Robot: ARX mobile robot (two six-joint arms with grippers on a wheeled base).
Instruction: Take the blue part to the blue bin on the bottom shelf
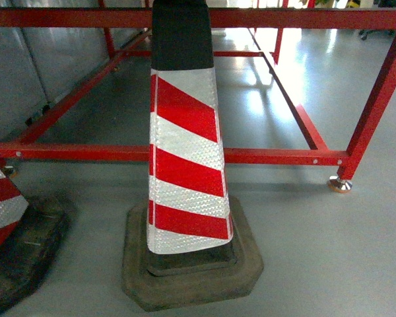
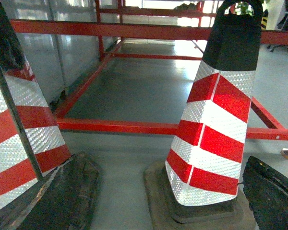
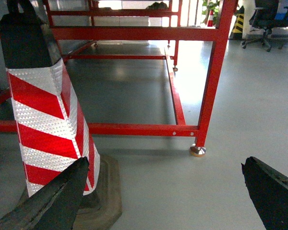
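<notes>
Nearest to you in the right wrist view, the right gripper (image 3: 163,201) has its two dark fingers (image 3: 53,201) spread wide apart with nothing between them, only bare grey floor (image 3: 182,187). In the left wrist view the left gripper (image 2: 158,191) is likewise released, its fingers (image 2: 273,191) far apart at the bottom corners, and a red-and-white striped cone (image 2: 211,129) stands on its black base in the gap beyond them, not touched. A second striped cone (image 2: 19,139) stands at the left edge of that view. In the head view the first cone rises right in front of you, with the second one just beside it at the lower left. Behind both runs a red metal frame (image 1: 264,156) resting on a round foot (image 1: 340,184), and an office chair (image 3: 266,24) sits far off. You cannot see the blue part, the blue bin or the bottom shelf in any view.
</notes>
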